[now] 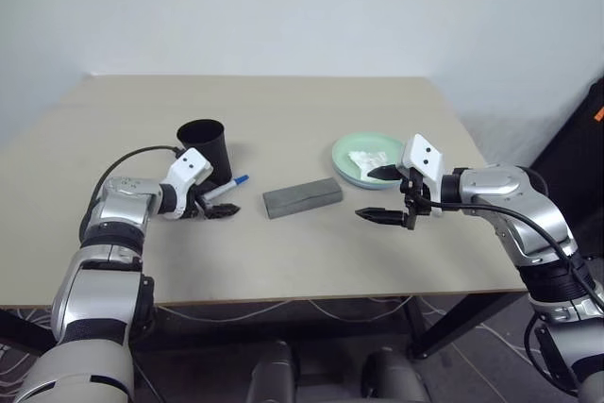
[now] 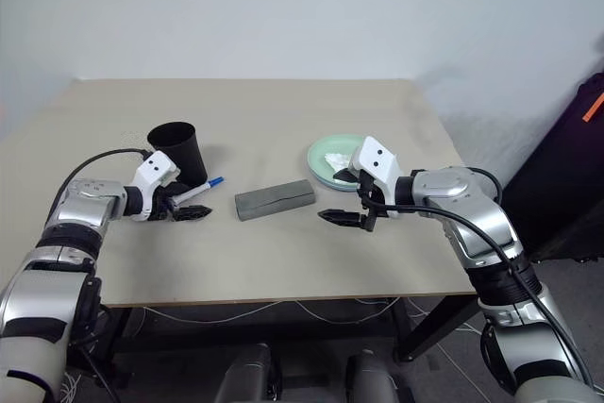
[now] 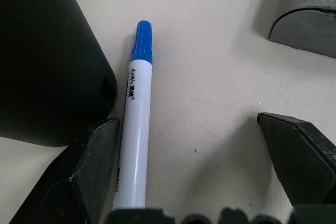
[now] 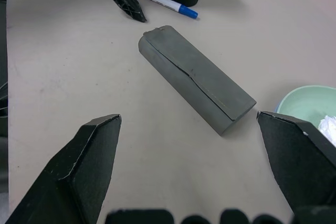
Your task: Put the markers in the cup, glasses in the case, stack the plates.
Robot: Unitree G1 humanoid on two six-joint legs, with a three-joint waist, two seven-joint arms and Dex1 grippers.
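Reaching in low beside the black cup (image 1: 203, 150), the left gripper (image 1: 218, 210) sits with its two fingers spread wide and empty, the blue-capped marker (image 3: 135, 124) lying flat on the table (image 1: 283, 252) between them, closer to the finger on the cup's side. The marker rests just beside the cup's wall, blue cap pointing away from the gripper and towards the grey case (image 1: 302, 197), which lies closed in the middle of the table. I'd judge the marker to be light, stiff and smooth: a round plastic barrel that will roll or skate off if pinched off-centre, so the fair place to take it is across the white barrel near its middle, not on the cap. The cup crowds one side, and being a tall, light tumbler it could well tip or slide if a finger nudges it on closing. The right gripper (image 2: 344, 211) hangs above the table with its fingers also wide apart, holding nothing, between the case and the mint green plate (image 2: 321, 153). Something white and crumpled lies in that plate; from here I can't be sure whether it is only tissue (image 1: 366, 159) or hides anything else. The case looks rigid, with a hinged lid, and would want one gripper steadying it while the other lifts the lid.
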